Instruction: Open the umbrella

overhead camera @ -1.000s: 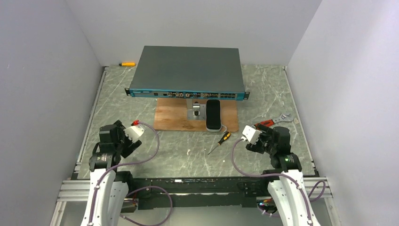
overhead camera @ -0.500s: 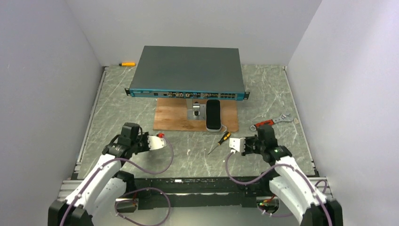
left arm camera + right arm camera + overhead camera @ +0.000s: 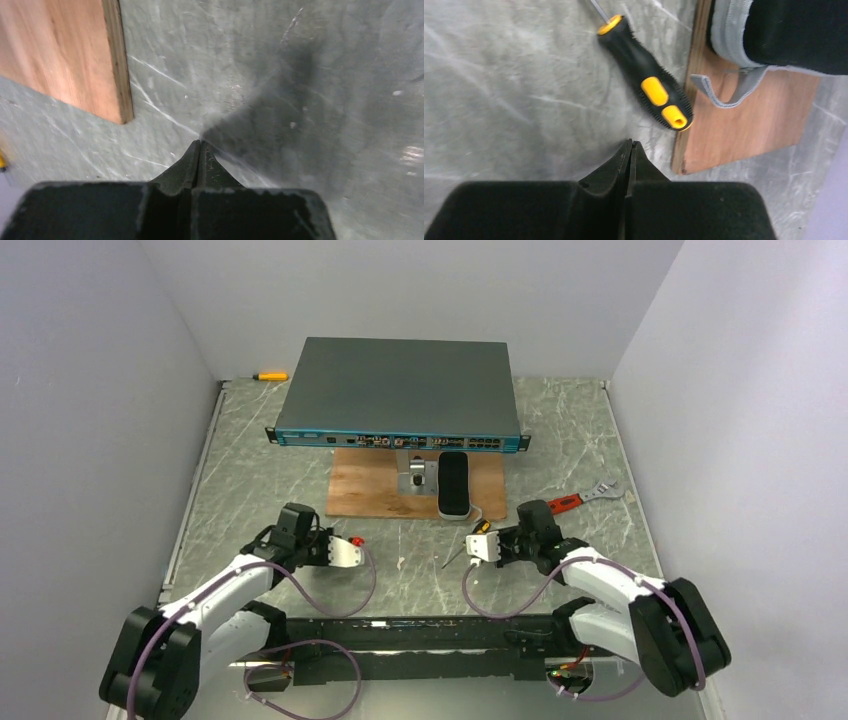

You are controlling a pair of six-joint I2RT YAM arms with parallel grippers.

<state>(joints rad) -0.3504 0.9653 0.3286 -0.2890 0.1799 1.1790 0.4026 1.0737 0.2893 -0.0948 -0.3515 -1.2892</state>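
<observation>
The table (image 3: pixel 590 430) is grey-green stone veined with white. The network switch (image 3: pixel 400 390) is dark grey with a teal front strip. The plywood board (image 3: pixel 358 498) is reddish brown. The umbrella (image 3: pixel 454 483) is black with a pale grey rim. The screwdriver (image 3: pixel 646 87) is black with yellow patches.

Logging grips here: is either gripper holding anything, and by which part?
Nothing is held. The left gripper and right gripper are both shut and empty; the umbrella lies untouched on the wooden board.

Grey switch box (image 3: pixel 400 390) over a plywood board (image 3: pixel 365 498), black-and-yellow screwdriver (image 3: pixel 646 85) at the board's edge, wrench (image 3: pixel 585 497) well apart.
</observation>
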